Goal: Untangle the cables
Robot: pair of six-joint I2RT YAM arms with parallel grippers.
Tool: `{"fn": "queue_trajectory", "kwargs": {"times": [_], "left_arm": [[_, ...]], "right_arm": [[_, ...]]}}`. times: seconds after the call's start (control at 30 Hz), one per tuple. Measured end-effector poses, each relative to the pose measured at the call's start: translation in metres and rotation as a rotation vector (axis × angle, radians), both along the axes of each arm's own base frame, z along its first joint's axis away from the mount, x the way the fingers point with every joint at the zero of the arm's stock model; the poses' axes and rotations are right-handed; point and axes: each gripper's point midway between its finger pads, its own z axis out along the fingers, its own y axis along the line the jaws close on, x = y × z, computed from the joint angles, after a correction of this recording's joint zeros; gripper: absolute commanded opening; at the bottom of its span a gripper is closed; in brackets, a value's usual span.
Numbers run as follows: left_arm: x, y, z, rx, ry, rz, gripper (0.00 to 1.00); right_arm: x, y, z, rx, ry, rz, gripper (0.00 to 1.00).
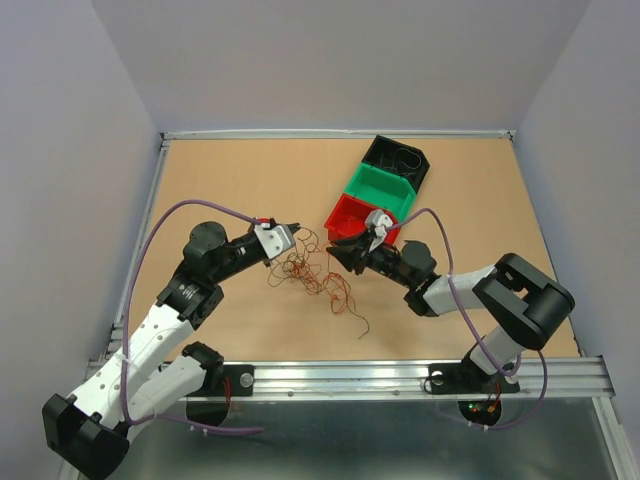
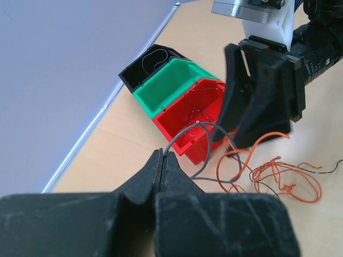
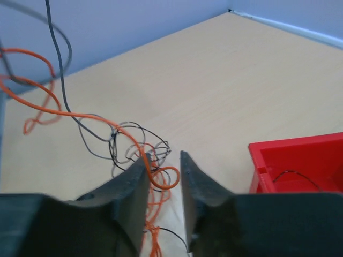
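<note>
Mid-separation: with the left gripper (image 2: 162, 159) pinched tight on a grey wire (image 2: 182, 133), the right gripper (image 3: 163, 163), narrowly parted around an orange wire (image 3: 80, 114), probably needs to clamp and draw away.

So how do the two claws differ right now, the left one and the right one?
The left gripper has its jaws pressed together, apparently pinching a grey cable; the right gripper has its jaws apart, with an orange cable looping through the gap. The left gripper sits left of the tangle, the right gripper right of it, by the red bin. Both are black and hover at the same tangle.
</note>
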Motion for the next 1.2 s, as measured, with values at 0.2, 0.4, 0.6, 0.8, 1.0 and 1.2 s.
{"fn": "queue_trajectory", "kwargs": {"times": [0.2, 0.4, 0.6, 0.8, 1.0, 1.2], "left_arm": [[0.000, 0.000, -0.001, 0.003, 0.003, 0.002, 0.00], [0.017, 0.013, 0.002, -0.036, 0.002, 0.124, 0.00], [0.056, 0.065, 0.001, -0.144, 0.029, 0.427, 0.00], [0.085, 0.111, 0.006, -0.247, 0.047, 0.620, 0.00], [0.107, 0.129, -0.024, -0.243, 0.150, 0.696, 0.00], [0.115, 0.144, -0.023, -0.269, 0.162, 0.744, 0.00]], "right_arm": [[-0.001, 0.001, 0.004, 0.009, -0.017, 0.006, 0.01], [-0.003, -0.015, 0.001, 0.017, 0.004, -0.056, 0.01], [-0.011, -0.072, 0.024, 0.101, -0.024, -0.266, 0.01], [-0.023, -0.136, 0.082, 0.340, -0.093, -0.474, 0.01], [-0.044, -0.182, 0.118, 0.511, -0.137, -0.573, 0.01], [-0.046, -0.196, 0.117, 0.518, -0.116, -0.622, 0.00]]}}
